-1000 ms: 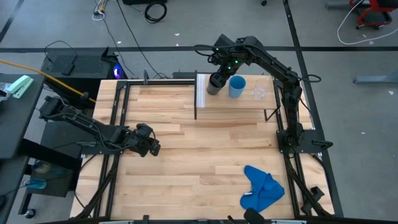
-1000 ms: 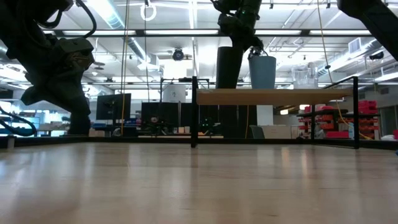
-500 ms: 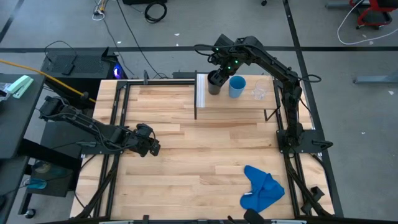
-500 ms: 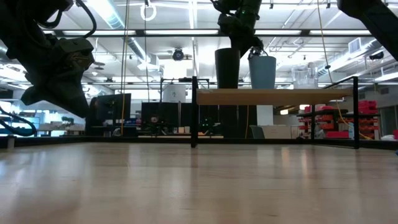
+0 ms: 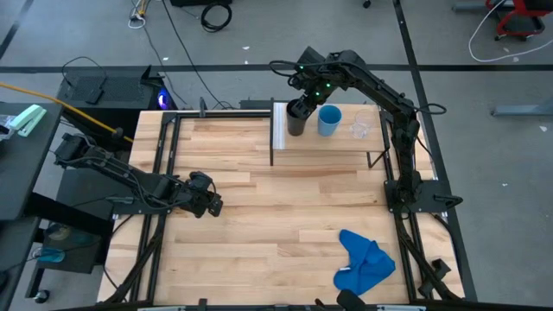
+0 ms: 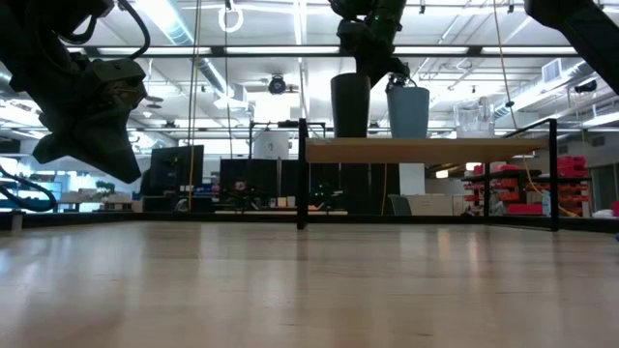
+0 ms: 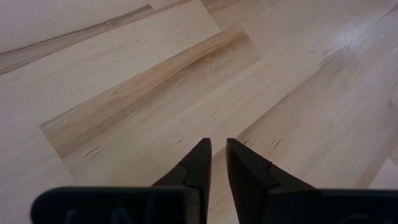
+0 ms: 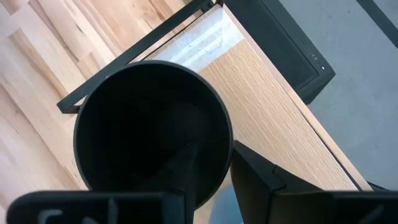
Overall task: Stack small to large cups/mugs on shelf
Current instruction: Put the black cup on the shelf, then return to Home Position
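Observation:
The tall black cup (image 5: 296, 120) stands upright at the left end of the shelf (image 5: 341, 142), beside its white end panel (image 5: 279, 126). To its right the light-blue cup (image 5: 328, 120) and then the small clear cup (image 5: 359, 130) rest on their bases. The low view shows the same row: black cup (image 6: 350, 104), blue cup (image 6: 408, 112), clear cup (image 6: 471, 118). My right gripper (image 8: 214, 171) is above the black cup, open at its rim. My left gripper (image 5: 212, 206) hangs shut over the table's left part, touching nothing (image 7: 215, 155). My right gripper is open around the black cup's rim wall (image 8: 225, 152) on the side toward the blue cup. One finger (image 8: 186, 165) is inside the cup and the other (image 8: 258, 177) outside. It comes from above, pointing down. The cup is upright with its base on the shelf board (image 6: 426, 150).
A crumpled blue cloth (image 5: 363, 263) lies near the table's near right corner. Thin black legs (image 6: 302, 184) carry the shelf at the far edge. The right arm's column (image 5: 404, 164) stands right of the shelf. Bare wood spreads across the table's middle (image 5: 285, 216).
The black cup, leaning with its base toward the table's left and near side a second ago, has been brought upright at the shelf's left end. My right gripper shifted slightly toward the table's left and opened.

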Tool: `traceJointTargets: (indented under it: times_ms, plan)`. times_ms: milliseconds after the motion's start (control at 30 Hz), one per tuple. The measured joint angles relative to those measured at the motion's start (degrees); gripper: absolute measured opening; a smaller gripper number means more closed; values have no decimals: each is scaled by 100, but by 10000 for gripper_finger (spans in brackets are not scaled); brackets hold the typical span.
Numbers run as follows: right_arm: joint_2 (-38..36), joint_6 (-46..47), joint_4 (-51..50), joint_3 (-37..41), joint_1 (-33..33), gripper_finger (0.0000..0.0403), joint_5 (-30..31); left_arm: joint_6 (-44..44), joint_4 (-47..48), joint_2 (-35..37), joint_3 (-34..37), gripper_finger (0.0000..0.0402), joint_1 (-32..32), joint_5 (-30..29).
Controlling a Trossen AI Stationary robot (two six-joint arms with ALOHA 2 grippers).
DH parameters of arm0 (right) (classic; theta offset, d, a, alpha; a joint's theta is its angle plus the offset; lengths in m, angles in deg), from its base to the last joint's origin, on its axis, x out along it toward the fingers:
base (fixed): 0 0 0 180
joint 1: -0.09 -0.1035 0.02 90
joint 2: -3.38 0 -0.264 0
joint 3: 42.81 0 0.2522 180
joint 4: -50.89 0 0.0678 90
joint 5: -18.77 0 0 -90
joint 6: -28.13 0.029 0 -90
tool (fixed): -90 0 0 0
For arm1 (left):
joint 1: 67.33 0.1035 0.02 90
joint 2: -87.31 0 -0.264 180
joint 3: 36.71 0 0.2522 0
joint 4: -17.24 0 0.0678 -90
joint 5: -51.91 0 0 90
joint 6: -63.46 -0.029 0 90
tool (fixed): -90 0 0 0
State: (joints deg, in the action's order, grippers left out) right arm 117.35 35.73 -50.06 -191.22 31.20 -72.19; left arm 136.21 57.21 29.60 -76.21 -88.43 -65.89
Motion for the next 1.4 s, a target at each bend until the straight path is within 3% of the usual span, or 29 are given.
traceJointTargets:
  times_ms: [500, 900, 1100, 1400]
  plan:
    - [-269, 29, -17, -2, 55, 97, 35, 0, 1, 0, 0, 59, 0, 1]
    - [-1708, 146, -257, -4, -213, 97, 38, 0, 1, 0, 0, 52, 0, -1]
    - [-2716, 401, 255, -4, -1157, 96, 28, 0, 0, 0, 0, 59, -1, 1]
    - [-3662, -46, 2114, -9, -3828, 96, 20, 0, -2, 0, 0, 51, 0, 0]
